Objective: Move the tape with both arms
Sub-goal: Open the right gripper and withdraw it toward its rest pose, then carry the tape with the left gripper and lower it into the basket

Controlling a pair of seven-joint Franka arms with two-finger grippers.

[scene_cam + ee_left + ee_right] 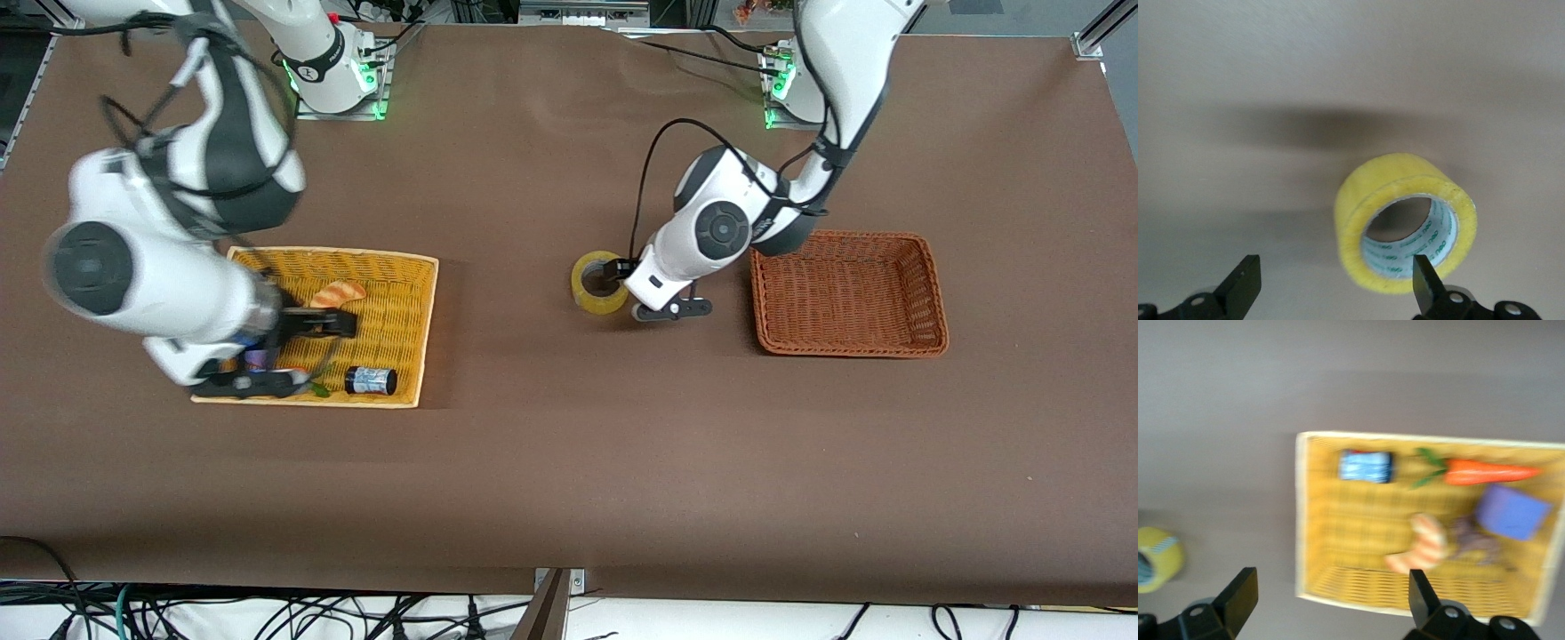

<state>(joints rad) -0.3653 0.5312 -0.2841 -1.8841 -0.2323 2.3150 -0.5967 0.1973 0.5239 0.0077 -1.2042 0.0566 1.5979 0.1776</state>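
Note:
The tape (587,293), a yellow roll with a white core, lies hole-up on the brown table near the middle. My left gripper (645,288) is open and low beside it, toward the left arm's end. In the left wrist view the tape (1365,207) is close. One fingertip (1426,277) is over its rim by the hole, and the other is well clear of the roll. My left gripper (1336,287) holds nothing. My right gripper (286,352) is open and empty over the yellow basket (427,329). The right wrist view also shows the tape (1161,550), far from my right gripper (1331,600).
The yellow basket (1300,520) holds an orange striped croissant (336,293), a small black-and-white cylinder (371,380), a carrot (1485,472) and a purple block (1511,512). An empty brown basket (933,293) stands toward the left arm's end, beside the left gripper.

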